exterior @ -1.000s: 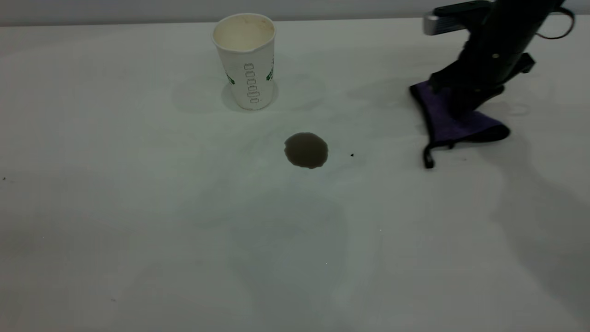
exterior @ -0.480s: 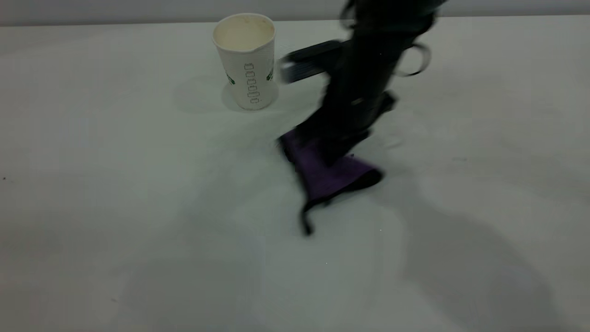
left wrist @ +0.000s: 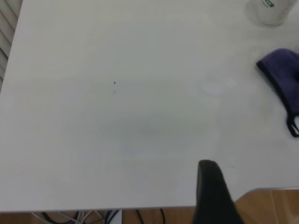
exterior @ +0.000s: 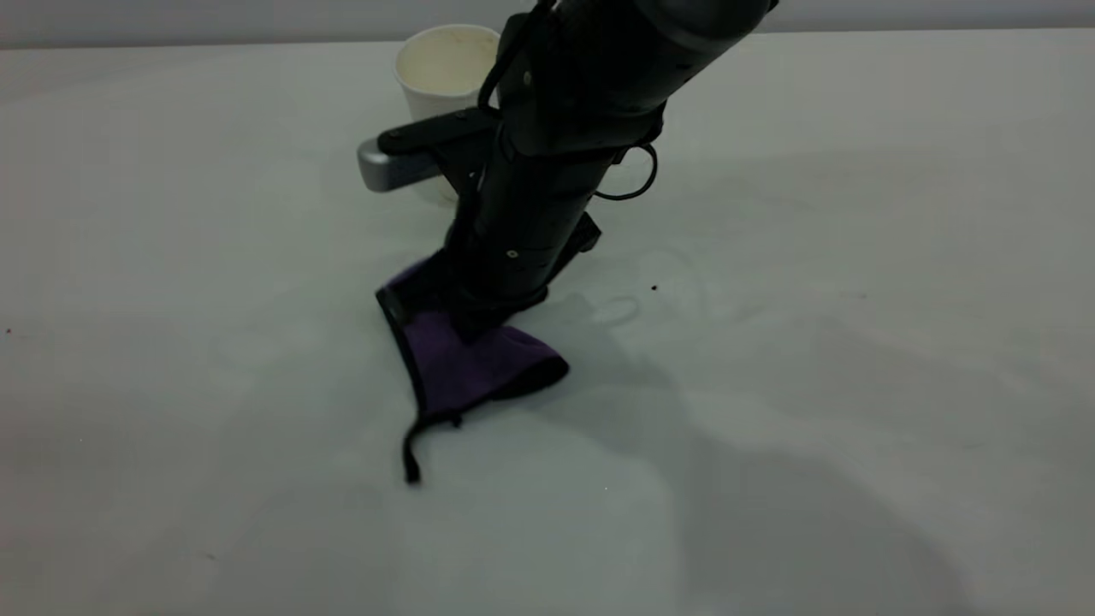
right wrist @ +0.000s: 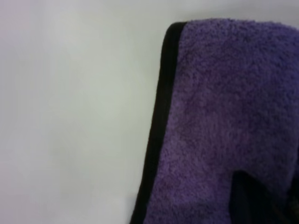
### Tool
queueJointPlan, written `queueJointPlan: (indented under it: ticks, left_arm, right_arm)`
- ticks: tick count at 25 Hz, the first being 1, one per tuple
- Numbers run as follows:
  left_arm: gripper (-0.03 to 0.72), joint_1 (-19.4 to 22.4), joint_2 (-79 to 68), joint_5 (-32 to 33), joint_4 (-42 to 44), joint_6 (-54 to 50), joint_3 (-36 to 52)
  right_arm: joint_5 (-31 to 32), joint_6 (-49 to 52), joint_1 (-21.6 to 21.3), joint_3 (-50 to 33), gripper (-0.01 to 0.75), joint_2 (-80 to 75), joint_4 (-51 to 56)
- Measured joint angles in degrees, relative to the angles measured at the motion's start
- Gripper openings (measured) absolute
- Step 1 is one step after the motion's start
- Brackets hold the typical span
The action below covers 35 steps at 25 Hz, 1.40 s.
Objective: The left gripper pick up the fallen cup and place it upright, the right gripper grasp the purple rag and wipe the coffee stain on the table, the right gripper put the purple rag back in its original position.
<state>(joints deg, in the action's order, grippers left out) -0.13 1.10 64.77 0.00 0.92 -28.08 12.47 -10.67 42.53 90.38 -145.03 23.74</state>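
Note:
My right gripper [exterior: 469,329] is shut on the purple rag [exterior: 466,368] and presses it onto the table [exterior: 855,385] at the middle, its black loop trailing toward the front. In the right wrist view the rag [right wrist: 224,116] fills the right part of the picture around one dark fingertip [right wrist: 252,198]. The cup [exterior: 438,64] stands upright behind the arm, partly hidden by it. No dark coffee puddle shows; only a faint wet ring [exterior: 620,310] lies to the right of the rag. My left gripper [left wrist: 212,186] is out of the exterior view, by the table's edge, away from the rag [left wrist: 282,79].
A tiny black speck [exterior: 654,288] lies right of the arm. The right arm's shadow falls over the front right of the table. In the left wrist view the table's edge [left wrist: 140,209] shows, with cables below it and the cup's base [left wrist: 273,9] far off.
The right gripper has dragged the rag from the table's right side leftward across the stain's place. The dark puddle seen a second ago no longer shows. The cup has not moved.

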Motion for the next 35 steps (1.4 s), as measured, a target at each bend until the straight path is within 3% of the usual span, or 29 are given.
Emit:
queueJointPlan:
  ticks: [6,12,20,24,27,30,32,35]
  left_arm:
    - [0.505,0.0,0.0,0.0,0.0,0.0,0.0]
    - [0.505,0.0,0.0,0.0,0.0,0.0,0.0]
    - [0.505,0.0,0.0,0.0,0.0,0.0,0.0]
    - [0.505,0.0,0.0,0.0,0.0,0.0,0.0]
    - [0.505,0.0,0.0,0.0,0.0,0.0,0.0]
    - [0.505,0.0,0.0,0.0,0.0,0.0,0.0]
    - [0.505,0.0,0.0,0.0,0.0,0.0,0.0]
    - [0.505,0.0,0.0,0.0,0.0,0.0,0.0]
  right_arm:
    - [-3.0,0.1,-5.3,0.0,0.061,-1.7,3.5]
    - [0.9,0.2,-13.4,0.7,0.062,-2.0,5.2]
    - [10.9,0.2,-29.6,1.2,0.067,-1.4,3.8]
    - [15.2,-0.3,-37.5,1.2,0.108,-0.9,1.6]
    - [18.2,-3.0,-41.8,1.0,0.252,0.5,-1.7]
    - [22.9,-5.5,-45.1,0.0,0.528,4.1,-6.1]
    - [26.6,-6.9,-46.3,-0.1,0.664,9.4,-8.4]
    - [31.0,-7.3,-46.5,-0.1,0.719,19.3,-10.6]
